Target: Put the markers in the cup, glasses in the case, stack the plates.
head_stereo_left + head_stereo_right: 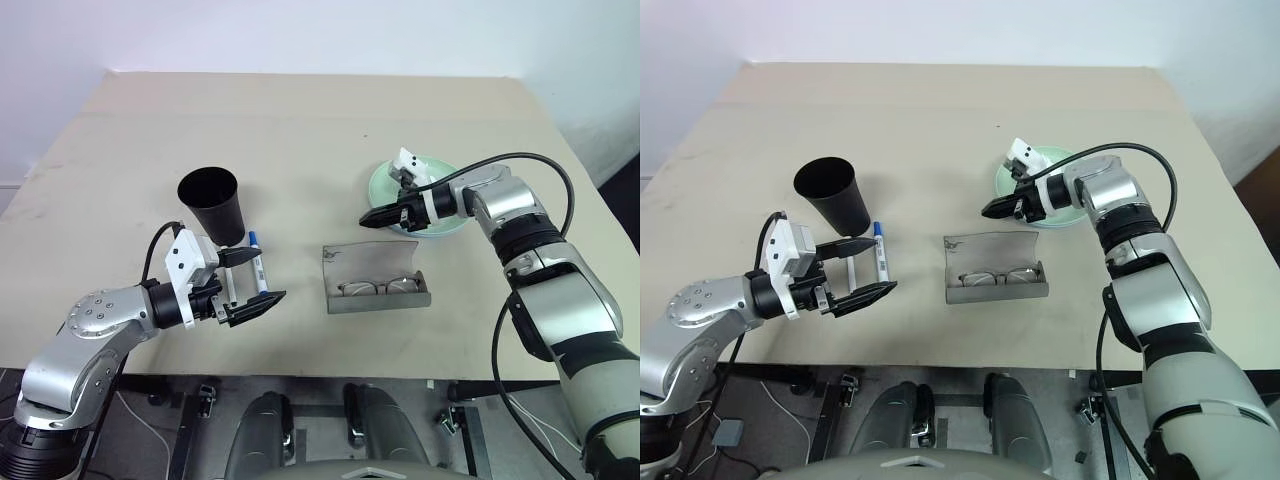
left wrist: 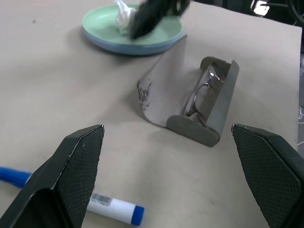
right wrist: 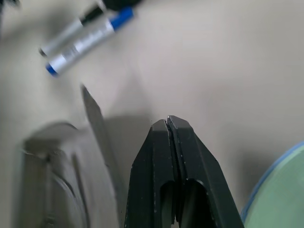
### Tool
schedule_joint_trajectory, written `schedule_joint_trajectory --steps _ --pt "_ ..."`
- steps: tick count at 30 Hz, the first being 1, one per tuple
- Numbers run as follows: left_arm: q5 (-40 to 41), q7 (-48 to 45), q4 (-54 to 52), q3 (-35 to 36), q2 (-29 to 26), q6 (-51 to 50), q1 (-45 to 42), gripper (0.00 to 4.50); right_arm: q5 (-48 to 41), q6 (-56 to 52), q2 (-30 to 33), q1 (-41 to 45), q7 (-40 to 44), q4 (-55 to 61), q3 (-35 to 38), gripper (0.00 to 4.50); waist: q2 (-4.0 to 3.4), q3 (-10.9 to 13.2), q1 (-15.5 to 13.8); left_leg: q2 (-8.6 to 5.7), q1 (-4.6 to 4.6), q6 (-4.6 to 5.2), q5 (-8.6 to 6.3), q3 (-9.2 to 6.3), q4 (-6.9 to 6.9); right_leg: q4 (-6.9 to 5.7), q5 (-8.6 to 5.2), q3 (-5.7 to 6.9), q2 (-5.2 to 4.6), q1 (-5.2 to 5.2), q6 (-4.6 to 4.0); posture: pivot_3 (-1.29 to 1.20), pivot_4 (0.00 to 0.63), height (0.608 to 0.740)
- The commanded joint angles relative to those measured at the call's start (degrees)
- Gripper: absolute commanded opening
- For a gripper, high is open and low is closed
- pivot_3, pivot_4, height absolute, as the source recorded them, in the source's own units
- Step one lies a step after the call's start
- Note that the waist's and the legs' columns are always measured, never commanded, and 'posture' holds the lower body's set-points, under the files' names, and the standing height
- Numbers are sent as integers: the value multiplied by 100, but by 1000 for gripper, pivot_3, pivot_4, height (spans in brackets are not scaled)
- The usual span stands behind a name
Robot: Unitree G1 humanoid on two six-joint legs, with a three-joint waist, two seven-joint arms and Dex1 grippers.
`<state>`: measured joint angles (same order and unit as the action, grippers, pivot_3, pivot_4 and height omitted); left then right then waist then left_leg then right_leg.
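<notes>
Two markers lie side by side on the table, just in front of the black cup on the left half, toward the front edge. One has a blue cap, the other a black cap; both lie flat, outside the cup. The left gripper hovers at them, fingers spread wide above the pair. In the left wrist view the blue-capped marker passes behind the inner edge of one finger.

Grey case sits open near the middle of the front edge, lid tilted back. The glasses lie inside its tray.

Mint green plate rests on the light blue plate, stacked on the right half, behind the case. A crumpled white tissue sits on the green plate.

The right gripper hangs over the table at the stack's near-left rim, fingers pressed together, nothing between them, pointing toward the cup side. The case is near below it; the markers are well apart from it.
</notes>
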<state>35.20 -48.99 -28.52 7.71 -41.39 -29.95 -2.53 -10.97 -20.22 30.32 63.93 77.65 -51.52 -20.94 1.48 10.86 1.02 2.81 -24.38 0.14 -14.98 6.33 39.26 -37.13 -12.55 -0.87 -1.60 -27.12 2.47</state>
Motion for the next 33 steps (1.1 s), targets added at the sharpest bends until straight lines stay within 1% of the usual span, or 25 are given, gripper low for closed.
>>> schedule_joint_trajectory --steps 1,4,6,12,16,20,23,28,31,33 --pt "55 -6 -93 76 -28 13 -19 4500 187 91 149 -306 421 640 -40 20 0 0 -5 0 1 0 0 0 0 0 0 0 0 1 0 0 150 701" --pt "31 9 -117 62 -25 28 31 4500 126 -355 442 -642 1025 1528 -72 20 0 0 -8 0 1 0 0 0 0 -2 0 -1 0 0 2 0 150 701" --pt "-7 14 -121 55 -38 51 57 4500 153 -592 626 -864 1196 2087 -125 20 0 0 -10 0 2 0 0 -1 0 -3 0 1 0 2 2 0 150 701" --pt "-31 15 -114 57 -13 116 115 4500 -130 -1395 1039 -1530 1377 3733 31 20 0 0 -5 1 5 -1 0 -1 1 -7 -1 0 0 1 0 0 150 701" --pt "-30 3 -100 49 -10 136 127 4500 -287 -1763 1213 -1917 1294 4449 94 20 0 0 -13 1 7 -1 0 -1 1 -6 -2 0 -1 1 -1 0 150 701" --pt "-35 -36 -49 52 -25 153 100 4500 -470 -2004 1268 -2209 1153 4899 189 20 1 0 -17 0 7 -1 0 -1 2 -4 -2 0 -3 2 -2 0 150 701" --pt "-82 -81 33 40 -41 191 59 4500 -120 -1487 1281 -2509 863 4908 -24 20 3 -2 -16 0 7 -1 0 -2 2 -3 -2 0 -3 3 -2 0 150 701" --pt "-129 -134 128 26 -28 214 -53 4500 -57 -1274 1155 -2569 615 4751 -57 20 12 -8 -3 2 40 -1 0 -2 2 0 -3 0 0 32 -2 0 150 701" --pt "-115 -147 154 48 -25 211 -78 4500 -232 -1402 1154 -2480 650 4738 84 20 13 -8 5 3 84 -3 -1 -2 1 7 -4 -1 -6 70 -2 0 150 701" --pt "-76 -137 135 79 -28 189 -81 4500 -645 -1744 1183 -2385 821 4828 352 20 12 -8 -1 4 89 -6 -3 -2 1 8 -4 -1 -10 73 -2 0 150 701"
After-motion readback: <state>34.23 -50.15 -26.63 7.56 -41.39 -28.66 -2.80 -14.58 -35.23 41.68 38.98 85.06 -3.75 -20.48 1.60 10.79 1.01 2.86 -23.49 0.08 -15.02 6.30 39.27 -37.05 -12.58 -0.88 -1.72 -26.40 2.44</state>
